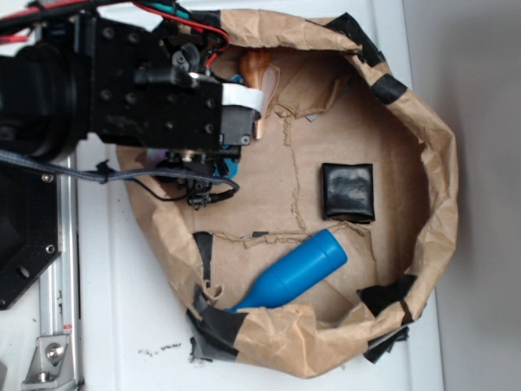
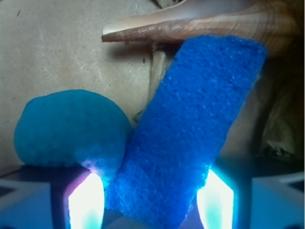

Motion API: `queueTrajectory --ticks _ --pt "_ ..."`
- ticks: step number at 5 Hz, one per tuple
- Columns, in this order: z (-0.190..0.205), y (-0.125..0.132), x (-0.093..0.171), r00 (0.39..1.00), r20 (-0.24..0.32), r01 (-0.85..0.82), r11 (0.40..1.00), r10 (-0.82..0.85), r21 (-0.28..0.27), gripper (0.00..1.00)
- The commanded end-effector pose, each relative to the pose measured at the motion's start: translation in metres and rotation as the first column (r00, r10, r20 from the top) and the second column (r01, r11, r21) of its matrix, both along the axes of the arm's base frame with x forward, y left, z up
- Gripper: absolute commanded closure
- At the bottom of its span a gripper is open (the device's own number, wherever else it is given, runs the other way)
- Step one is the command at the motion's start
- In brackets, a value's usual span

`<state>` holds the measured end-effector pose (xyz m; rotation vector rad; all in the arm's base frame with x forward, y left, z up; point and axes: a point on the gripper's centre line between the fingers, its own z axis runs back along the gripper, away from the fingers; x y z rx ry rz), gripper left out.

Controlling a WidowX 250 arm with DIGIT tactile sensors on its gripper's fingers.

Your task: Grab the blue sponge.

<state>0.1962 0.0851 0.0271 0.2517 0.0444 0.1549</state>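
1. Black robot arm (image 1: pixel 106 90) reaches in from the left over the upper-left part of the crumpled brown paper nest with black tape patches (image 1: pixel 423 155), which sits on the white tabletop (image 1: pixel 114 326).
2. Flat rectangular bright-blue foam sponge (image 2: pixel 190 129) lies tilted in the wrist view, its near end between the two fingers (image 2: pixel 86 200), its far end up against a brown striped seashell (image 2: pixel 200 24).
3. Fingers stand one on each side of the sponge's near end, set narrow around it. Can't tell if the pads actually touch the foam; glare washes out both tips.
4. Round teal-blue textured ball (image 2: pixel 71 129) sits just left of the sponge, touching or nearly touching its lower left edge and right by the left finger.
5. In the exterior view the sponge is almost all hidden under the arm; only a blue sliver shows below it.
6. Smooth blue bottle-shaped cylinder (image 1: pixel 297 273) lies on its side, well apart from the sponge, lower in the nest.
7. Black square folded pad (image 1: pixel 348 192) lies right of the arm, above the cylinder.
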Motion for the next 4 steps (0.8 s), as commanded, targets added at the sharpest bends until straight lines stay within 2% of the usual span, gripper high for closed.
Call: queueTrajectory --ticks 1,2,3,4 --pt "0.05 -0.012 0.015 0.991 0.134 0.032 0.999 -0.026 -0.036 1.0" --pt "0.102 -0.033 0.032 0.966 0.256 0.064 0.99 -0.03 -0.126 1.0" --pt "0.121 -0.04 0.039 0.961 0.27 0.085 0.989 -0.05 -0.119 1.0" --pt "0.111 -0.037 0.038 0.968 0.247 0.073 0.992 -0.046 -0.101 1.0"
